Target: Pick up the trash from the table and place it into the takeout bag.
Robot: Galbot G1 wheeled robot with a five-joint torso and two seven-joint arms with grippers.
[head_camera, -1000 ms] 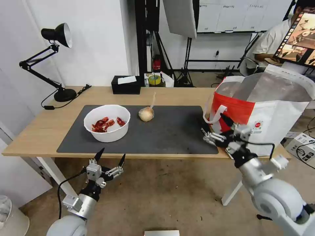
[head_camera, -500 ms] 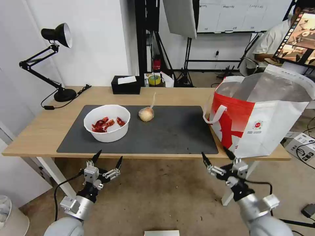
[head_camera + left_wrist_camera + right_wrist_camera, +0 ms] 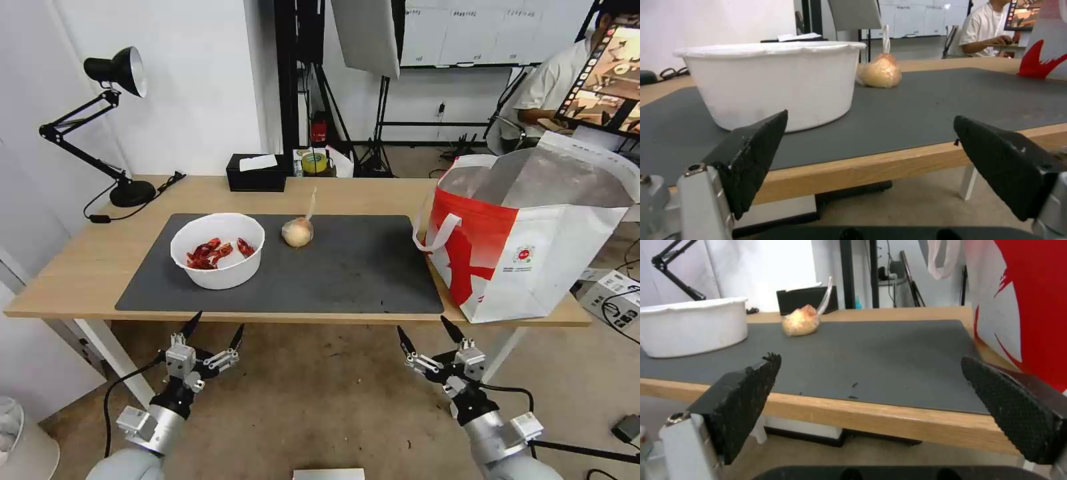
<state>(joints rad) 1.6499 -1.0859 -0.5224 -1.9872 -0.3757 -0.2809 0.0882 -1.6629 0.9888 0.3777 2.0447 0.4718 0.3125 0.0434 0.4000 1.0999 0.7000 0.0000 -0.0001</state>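
Black desk lamp stands at the far left corner of the surface, cable trailing beside its base. Dark grey mat covers the middle of the light-wood top. On the mat's left part sits the white round bowl with red crayfish shells inside; wrist views show its plain white wall upright on the mat. Just right of the bowl, apart from it, lies the small knotted clear bag with pale orange-brown contents, its knotted tail sticking up. Behind these, at the back edge, the black tissue box with a white tissue poking out. The right part of the mat is bare.

Takeout bag stands upright at the right end of the surface, mouth open, silver lining visible, white strap handle hanging on its red-orange side, base on the bare wood just right of the mat.

Left pincer hangs slightly above table height in front of the surface's front edge, on the bowl's side, fingers spread wide, holding nothing. Right pincer hangs likewise in front of the front edge, near the mat's right corner and just left of the bag, fingers wide, nothing between them. Both point about level toward the surface edge.
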